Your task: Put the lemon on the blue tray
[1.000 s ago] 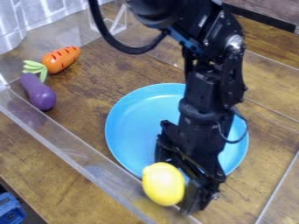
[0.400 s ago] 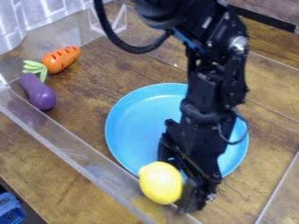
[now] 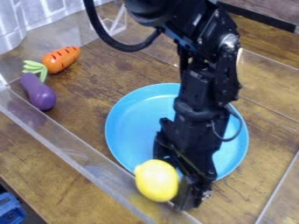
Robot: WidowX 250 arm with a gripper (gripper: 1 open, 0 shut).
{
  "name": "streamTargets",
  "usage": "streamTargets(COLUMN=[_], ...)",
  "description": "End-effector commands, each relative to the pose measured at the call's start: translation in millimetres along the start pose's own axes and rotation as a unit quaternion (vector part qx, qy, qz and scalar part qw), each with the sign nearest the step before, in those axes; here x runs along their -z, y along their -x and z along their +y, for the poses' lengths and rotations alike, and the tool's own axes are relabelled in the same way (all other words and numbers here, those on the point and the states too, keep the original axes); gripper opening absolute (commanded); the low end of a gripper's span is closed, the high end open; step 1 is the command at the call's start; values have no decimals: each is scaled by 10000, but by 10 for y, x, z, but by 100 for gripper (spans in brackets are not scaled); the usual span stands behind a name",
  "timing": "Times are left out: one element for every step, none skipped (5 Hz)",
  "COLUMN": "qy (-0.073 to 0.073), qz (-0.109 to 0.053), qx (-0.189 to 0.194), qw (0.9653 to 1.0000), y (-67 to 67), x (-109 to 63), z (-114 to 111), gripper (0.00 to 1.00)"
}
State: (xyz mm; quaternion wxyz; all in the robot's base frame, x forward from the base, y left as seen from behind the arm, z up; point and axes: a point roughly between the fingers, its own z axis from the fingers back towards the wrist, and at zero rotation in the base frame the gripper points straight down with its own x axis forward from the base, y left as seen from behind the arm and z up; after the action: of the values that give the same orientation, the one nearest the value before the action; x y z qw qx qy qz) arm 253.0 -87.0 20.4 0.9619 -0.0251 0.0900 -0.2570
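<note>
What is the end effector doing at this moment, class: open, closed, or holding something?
End effector: holding the lemon.

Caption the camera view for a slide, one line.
Robot hand holding the yellow lemon, in front of the round blue tray, carrot and eggplant off to the side.

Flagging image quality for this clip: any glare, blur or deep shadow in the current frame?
Camera view: small highlights on the lemon; the black gripper is so dark that its details merge; the carrot looks slightly soft.
</note>
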Motion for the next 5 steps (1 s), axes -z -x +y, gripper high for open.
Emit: streamTargets(qy=[71, 94, 104, 75, 45], qz=[166, 173, 174, 183, 186], qx=[-339, -520, -699, -603, -529], qw=[9993, 9985, 9974, 9980, 9984], y=[114, 130, 156, 159, 165], x=[42, 55, 69, 76, 82], z=[79, 149, 220, 254, 289], gripper=[100, 100, 100, 100, 100])
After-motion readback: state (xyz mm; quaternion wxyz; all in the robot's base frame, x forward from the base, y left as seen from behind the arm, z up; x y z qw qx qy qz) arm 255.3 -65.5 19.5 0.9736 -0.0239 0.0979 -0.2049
